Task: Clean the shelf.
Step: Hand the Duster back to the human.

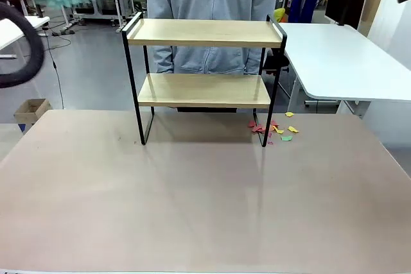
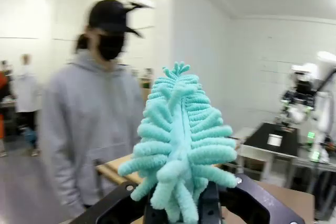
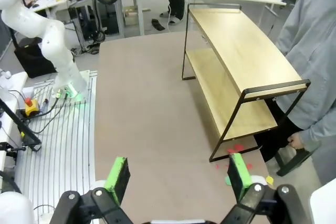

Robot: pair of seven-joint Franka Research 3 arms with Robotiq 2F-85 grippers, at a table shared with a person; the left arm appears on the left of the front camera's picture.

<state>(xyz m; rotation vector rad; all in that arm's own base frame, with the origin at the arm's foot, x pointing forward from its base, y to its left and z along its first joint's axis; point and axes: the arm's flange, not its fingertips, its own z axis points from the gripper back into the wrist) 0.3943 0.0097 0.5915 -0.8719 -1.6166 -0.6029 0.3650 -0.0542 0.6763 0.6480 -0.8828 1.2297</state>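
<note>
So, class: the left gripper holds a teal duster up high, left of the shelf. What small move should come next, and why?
Probably bring the left gripper, shut on the teal duster, down and right onto the top board of the shelf. The duster hangs in the air above and left of the rack, touching neither board. The coloured scraps on the table by its right leg suggest sweeping that way.

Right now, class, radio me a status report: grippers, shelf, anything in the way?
Left gripper shut on teal duster, raised. Right gripper open, empty. Shelf boards bare. Paper scraps by its foot; person behind.
</note>
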